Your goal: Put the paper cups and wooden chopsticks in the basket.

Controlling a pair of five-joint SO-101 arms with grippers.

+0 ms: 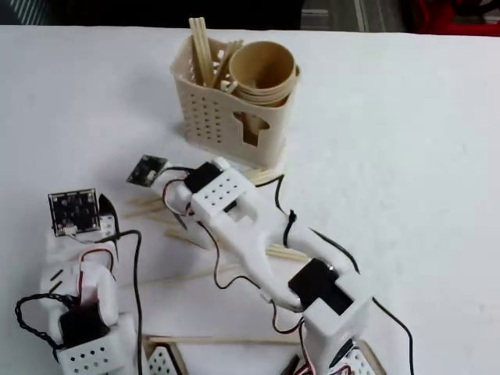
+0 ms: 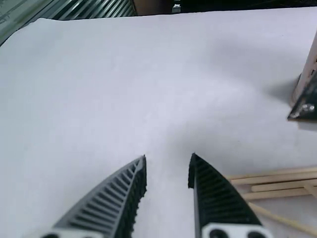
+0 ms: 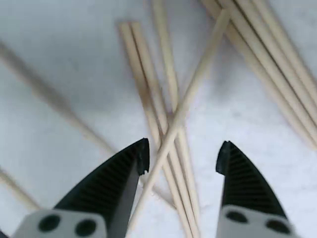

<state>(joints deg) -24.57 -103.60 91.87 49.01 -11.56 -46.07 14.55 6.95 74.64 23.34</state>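
The right pincer point(image 3: 183, 148) stands wide, its jaws straddling a crossed heap of loose chopsticks point(image 3: 168, 99) on the white worktop point(image 3: 59, 59), with nothing gripped yet. The left pincer point(image 2: 167, 158) is parted by a narrower gap and holds nothing. It hangs over bare worktop, with a few sticks lying off to one side of it. Farther out, near the worktop's far edge, stands the basket point(image 1: 226, 117). The stacked paper cups point(image 1: 262, 66) are nested in one compartment, and several stored chopsticks point(image 1: 205, 47) stand upright in the next.

Judging by that stack, the cups look done. The chopsticks are only partly done: a good number lie flat between the arms and the basket, some under the right arm. The step in hand is probably closing on one stick from the heap.

The high view gives the basket's contents and the whole spread of sticks. The right wrist view adds the jaw gap and just how the sticks cross and overlap — detail that matters for picking one cleanly.
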